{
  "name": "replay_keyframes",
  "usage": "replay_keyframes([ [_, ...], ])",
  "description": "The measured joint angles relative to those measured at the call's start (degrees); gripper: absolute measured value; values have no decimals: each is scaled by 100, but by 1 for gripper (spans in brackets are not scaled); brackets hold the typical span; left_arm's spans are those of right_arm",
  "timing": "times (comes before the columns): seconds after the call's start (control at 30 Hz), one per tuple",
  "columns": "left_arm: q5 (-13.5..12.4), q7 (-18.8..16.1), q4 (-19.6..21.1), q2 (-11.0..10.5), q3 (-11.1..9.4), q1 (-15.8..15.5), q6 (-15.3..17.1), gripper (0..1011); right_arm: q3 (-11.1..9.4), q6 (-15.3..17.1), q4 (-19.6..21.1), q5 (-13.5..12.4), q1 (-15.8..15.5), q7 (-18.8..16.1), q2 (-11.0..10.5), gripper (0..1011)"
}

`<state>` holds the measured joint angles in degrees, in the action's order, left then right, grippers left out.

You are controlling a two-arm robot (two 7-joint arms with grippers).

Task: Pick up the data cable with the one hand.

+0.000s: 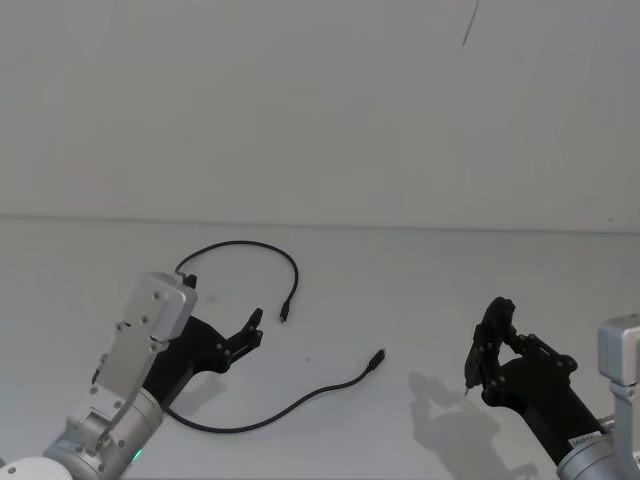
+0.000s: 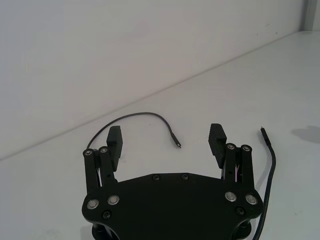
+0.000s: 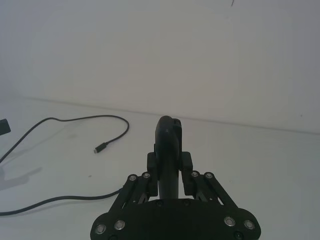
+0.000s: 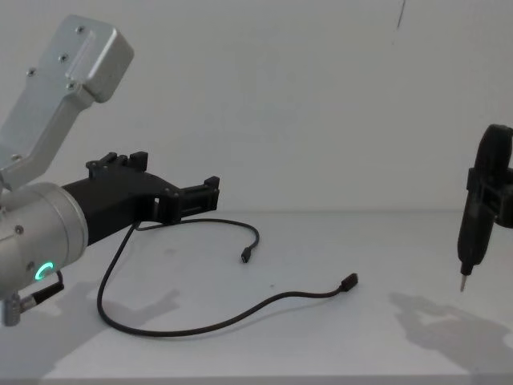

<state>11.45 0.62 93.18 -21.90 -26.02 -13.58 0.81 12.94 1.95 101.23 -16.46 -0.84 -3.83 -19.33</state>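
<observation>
Left gripper (image 1: 256,328): hangs above the white table (image 1: 450,270), jaws spread wide, nothing between them.
Data cable (image 1: 245,243): thin, black and limp, lying flat in two loose curves, with a small black plug on each end.
Cable position: its middle passes beneath the left gripper's body.
Near plug (image 1: 284,315): just ahead of the left fingertips, not touching.
Far plug (image 1: 378,358): farther out, between the two grippers.
Right gripper (image 3: 170,162): well apart from the cable, clamped on a black pen-shaped tool (image 4: 473,233) with its tip pointing down.
</observation>
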Motion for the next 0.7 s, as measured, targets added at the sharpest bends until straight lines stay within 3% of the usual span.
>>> replay_keyframes([
  [0.7, 3, 4, -3, 1, 0, 0, -3, 1001, 0, 0, 0, -1, 0, 0, 0, 269],
])
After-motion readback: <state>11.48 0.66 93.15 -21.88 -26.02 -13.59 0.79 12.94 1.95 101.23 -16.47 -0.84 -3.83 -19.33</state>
